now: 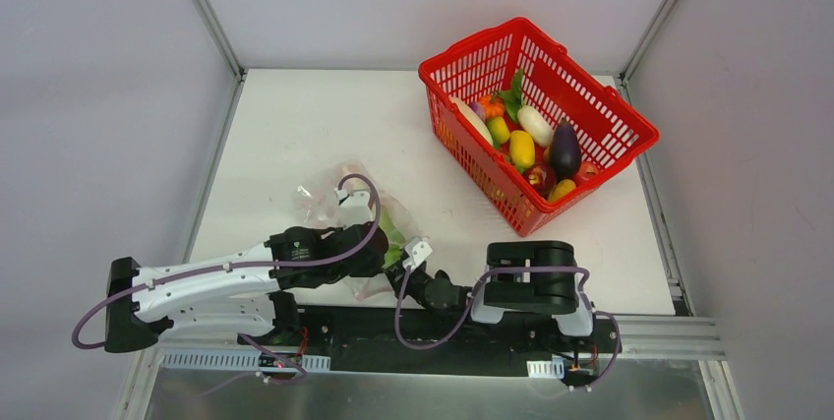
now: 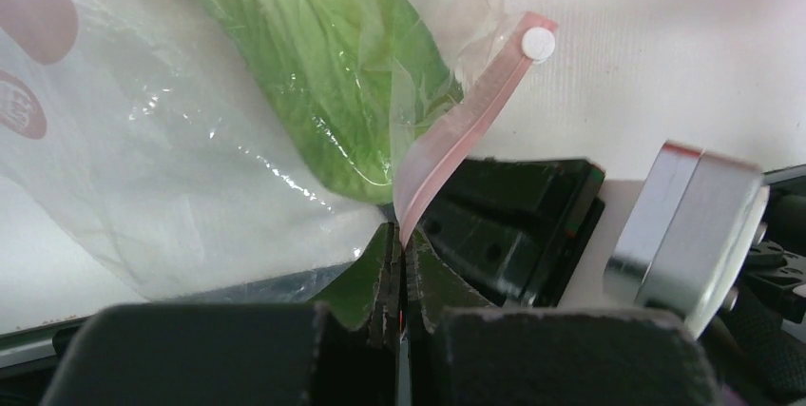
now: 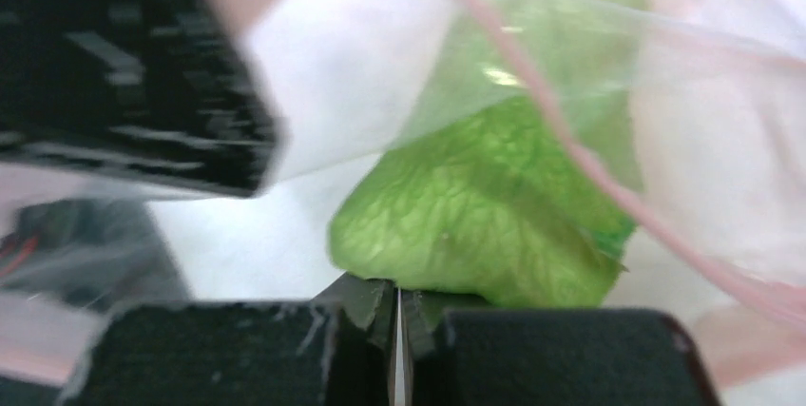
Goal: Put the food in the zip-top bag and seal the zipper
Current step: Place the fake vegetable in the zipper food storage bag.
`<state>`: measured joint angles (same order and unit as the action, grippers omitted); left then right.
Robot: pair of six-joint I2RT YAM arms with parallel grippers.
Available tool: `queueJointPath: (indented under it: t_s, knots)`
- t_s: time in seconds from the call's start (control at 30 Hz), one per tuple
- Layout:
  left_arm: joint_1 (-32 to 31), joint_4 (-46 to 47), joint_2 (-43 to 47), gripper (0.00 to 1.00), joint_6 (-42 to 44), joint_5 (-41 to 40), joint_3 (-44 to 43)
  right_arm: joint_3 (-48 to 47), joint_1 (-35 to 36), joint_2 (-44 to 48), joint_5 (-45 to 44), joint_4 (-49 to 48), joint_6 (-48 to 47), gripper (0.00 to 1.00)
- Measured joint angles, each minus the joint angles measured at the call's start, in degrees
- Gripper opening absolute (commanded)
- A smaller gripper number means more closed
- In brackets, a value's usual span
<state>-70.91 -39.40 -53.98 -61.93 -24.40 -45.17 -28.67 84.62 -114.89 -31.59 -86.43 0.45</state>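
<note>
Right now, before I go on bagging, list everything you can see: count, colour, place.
zip-top bag: one, clear, near side of the table, by the arms.
zipper: one, pink-red strip, along the bag's mouth.
leafy food: one, green, at the bag's mouth, at least partly under its film.
basket: one, red mesh, far right of the table.
food in the basket: several; yellow, white, dark purple, orange, red, green.
table: one, white.
left end effector: shut on the zipper.
right end effector: shut, beside the leafy food.
</note>
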Motion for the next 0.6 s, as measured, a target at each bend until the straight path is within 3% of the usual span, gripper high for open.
queueJointPath:
  t_s: [0.27, 0.6]
  knots:
    - [0.0, -1.5, 1.4, 0.00, -0.7, -0.1, 0.3, 3.4, -5.6, 0.9, -7.7, -0.4, 1.4, 0.00]
    - [0.0, -2.2, -2.4, 0.00, 0.3, 1.4, 1.0, 5.7, -12.5, 7.1, -4.1, -0.3, 15.0, 0.00]
